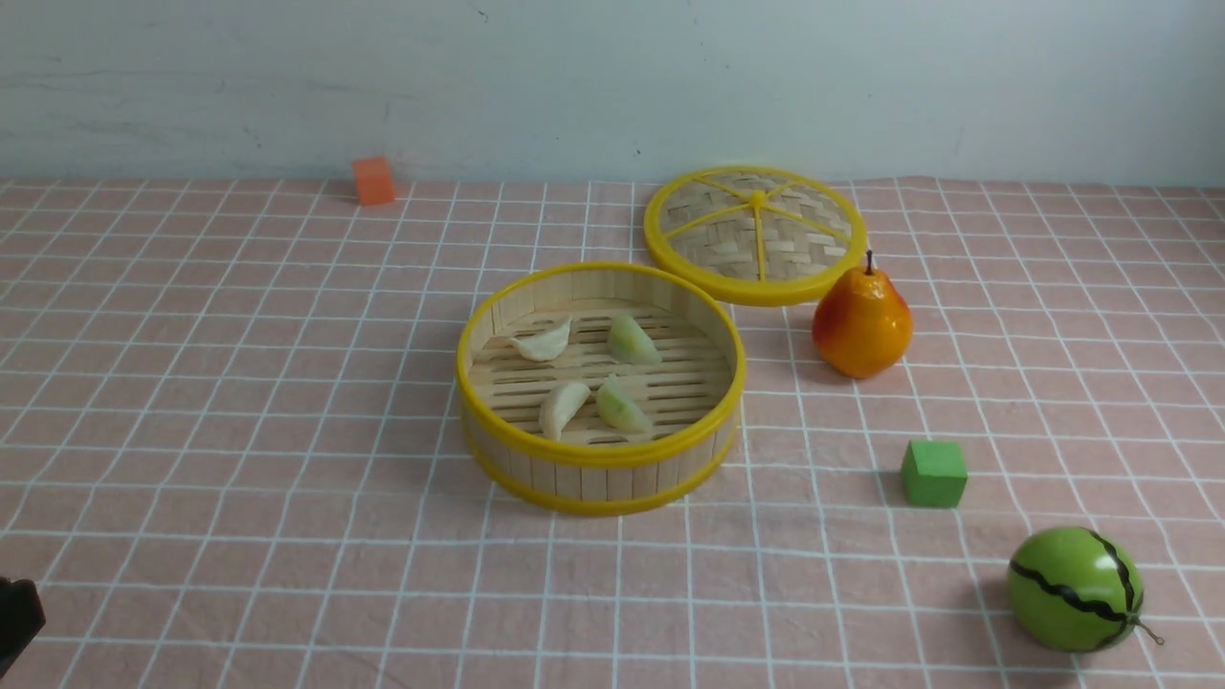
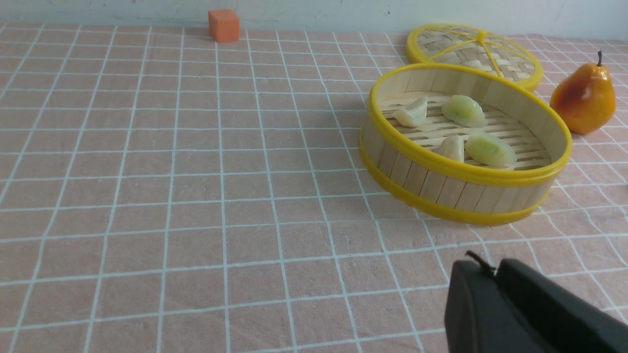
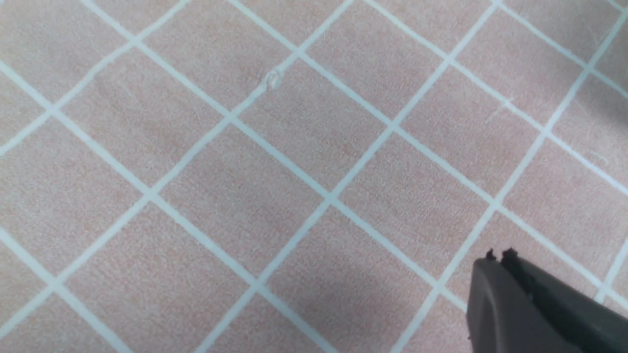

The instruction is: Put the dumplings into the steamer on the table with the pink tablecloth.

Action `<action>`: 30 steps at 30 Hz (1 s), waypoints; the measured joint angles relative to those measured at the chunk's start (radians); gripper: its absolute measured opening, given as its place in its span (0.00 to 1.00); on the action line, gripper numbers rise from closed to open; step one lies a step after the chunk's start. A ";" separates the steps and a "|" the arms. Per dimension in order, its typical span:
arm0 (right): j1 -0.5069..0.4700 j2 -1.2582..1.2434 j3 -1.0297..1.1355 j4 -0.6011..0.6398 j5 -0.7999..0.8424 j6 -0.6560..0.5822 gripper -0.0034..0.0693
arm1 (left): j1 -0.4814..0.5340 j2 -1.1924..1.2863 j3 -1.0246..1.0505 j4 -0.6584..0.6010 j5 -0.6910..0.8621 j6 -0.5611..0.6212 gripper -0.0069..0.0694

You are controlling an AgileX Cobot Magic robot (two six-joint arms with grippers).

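Observation:
The steamer stands mid-table on the pink tablecloth. Inside it lie two cream-white dumplings and two pale green dumplings. The left wrist view shows the steamer with the same dumplings: white ones, green ones. My left gripper is shut and empty, high over the cloth short of the steamer; a bit of it shows at the front view's lower left. My right gripper is shut and empty over bare cloth.
The flat woven lid lies behind the steamer to the right. A pear stands right of the steamer, a green cube and a toy watermelon nearer right. An orange cube sits far back left by the wall.

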 joint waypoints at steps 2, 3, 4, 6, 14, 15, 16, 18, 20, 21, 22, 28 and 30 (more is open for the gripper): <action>0.000 -0.028 0.013 -0.002 -0.016 0.000 0.04 | 0.000 0.000 0.000 0.000 0.000 0.000 0.16; -0.001 -0.075 0.020 -0.003 -0.029 0.003 0.04 | 0.000 0.000 0.000 0.000 0.000 0.000 0.16; -0.004 -0.097 0.021 -0.002 -0.032 0.005 0.04 | 0.000 0.000 0.000 0.000 0.000 0.000 0.16; -0.025 -0.194 0.021 0.006 -0.038 0.039 0.04 | 0.000 0.000 0.000 0.000 0.001 0.000 0.16; -0.171 -0.401 0.022 0.008 -0.037 0.145 0.04 | 0.000 0.000 0.000 0.000 0.009 0.000 0.18; -0.200 -0.431 0.022 0.008 -0.032 0.147 0.04 | 0.000 0.000 0.000 0.000 0.009 0.000 0.18; -0.247 -0.480 0.022 0.008 -0.016 0.149 0.04 | 0.000 0.000 0.000 0.000 0.010 0.000 0.18; -0.303 -0.543 0.022 0.008 0.023 0.151 0.04 | 0.000 0.000 0.000 0.000 0.011 0.000 0.18; -0.350 -0.593 0.022 0.008 0.081 0.153 0.04 | 0.000 0.000 0.000 0.000 0.011 0.000 0.19; -0.355 -0.597 0.022 0.008 0.087 0.153 0.04 | 0.000 0.000 0.000 0.000 0.011 0.000 0.19; -0.385 -0.611 0.022 0.010 0.136 0.161 0.04 | 0.000 0.001 0.000 0.000 0.012 0.000 0.19; -0.436 -0.617 0.014 0.022 0.172 0.200 0.04 | 0.000 0.001 0.000 0.000 0.017 0.000 0.20; -0.438 -0.617 0.014 0.023 0.174 0.201 0.05 | 0.000 0.001 0.000 0.000 0.018 0.000 0.20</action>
